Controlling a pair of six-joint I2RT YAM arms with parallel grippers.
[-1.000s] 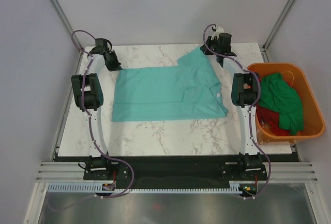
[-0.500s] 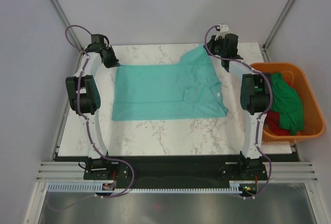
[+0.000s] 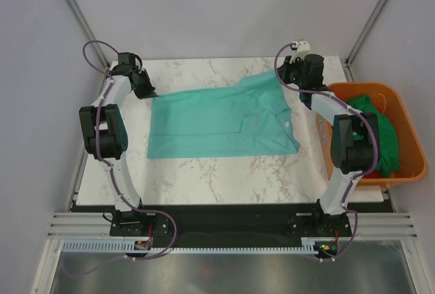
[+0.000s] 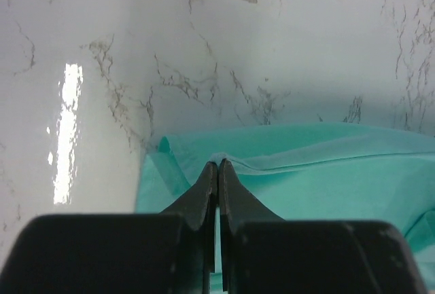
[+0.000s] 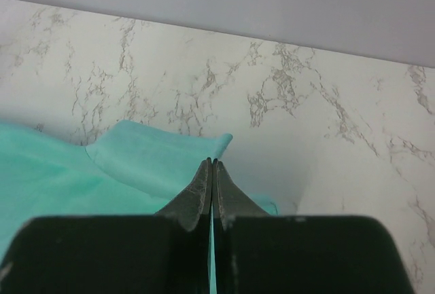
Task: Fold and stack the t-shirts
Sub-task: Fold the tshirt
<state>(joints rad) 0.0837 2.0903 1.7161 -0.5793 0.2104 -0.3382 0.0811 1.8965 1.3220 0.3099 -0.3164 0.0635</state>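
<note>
Where the white marbled desk [image 3: 224,178] fills the overhead view, a light teal t-shirt [image 3: 217,121] lies spread across the desk's far half, turned sideways. Its hem faces the desk's left edge and its neck faces the right edge. The cloth is plain and soft, mostly smooth, with a few shallow creases running across it.

At the desk's far left, the left gripper [image 3: 145,90] meets the far hem corner of the shirt. In the left wrist view the gripper [image 4: 217,165] has its two dark fingers pressed together, with the teal edge [image 4: 326,172] pinched at their tips. A small ridge of cloth rises there, and the marble beyond it is bare.

Toward the desk's right side, the neck opening shows a small pale label, and a short sleeve angles away toward the desk's far edge. The right gripper [image 3: 291,80] sits at that sleeve. In the right wrist view its fingers [image 5: 212,161] are closed tight, a thin strip of teal shows between them, and the sleeve's end [image 5: 156,155] lies just past the tips.

On the desk's right side stands an orange tub [image 3: 370,89] holding a bunched dark green t-shirt [image 3: 389,131].
</note>
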